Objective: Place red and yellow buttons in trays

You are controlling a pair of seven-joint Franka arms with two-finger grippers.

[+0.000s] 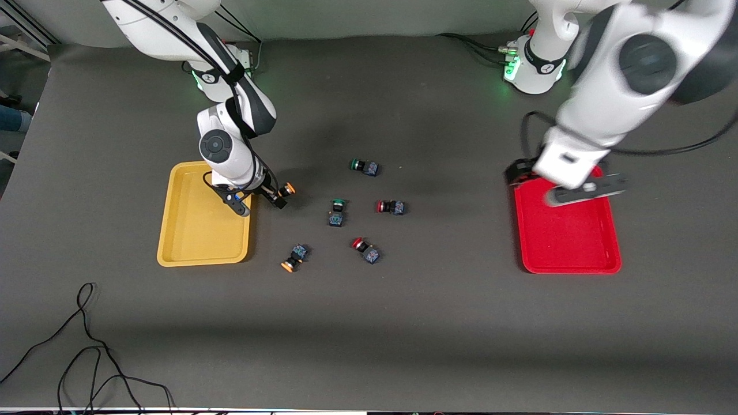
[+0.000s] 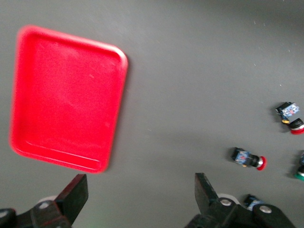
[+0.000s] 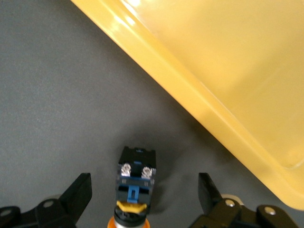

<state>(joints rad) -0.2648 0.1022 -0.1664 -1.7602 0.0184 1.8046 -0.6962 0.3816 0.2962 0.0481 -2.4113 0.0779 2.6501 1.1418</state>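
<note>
Trays first: yellow tray at the right arm's end of the table, red tray at the left arm's end, both empty as far as shown. Left gripper hangs over the red tray's rim, fingers wide apart, nothing in them; that arm is moving fast.

Right gripper sits low just beside the yellow tray, fingers apart, w/ a yellow button between them, not yet clamped. In the right wrist view the yellow button lies centred between the fingers, long axis pointing back toward the wrist, cap end nearest the cam, so the fingers would close across its narrow body. Tray rim is close by at abt 1–2 o'clock of the button in that view.

Rest of the switches lie mid-table: second yellow button at abt 5 o'clock of the gripper, two red buttons, two green-capped ones. Right arm is clearly nearer both yellows.
</note>
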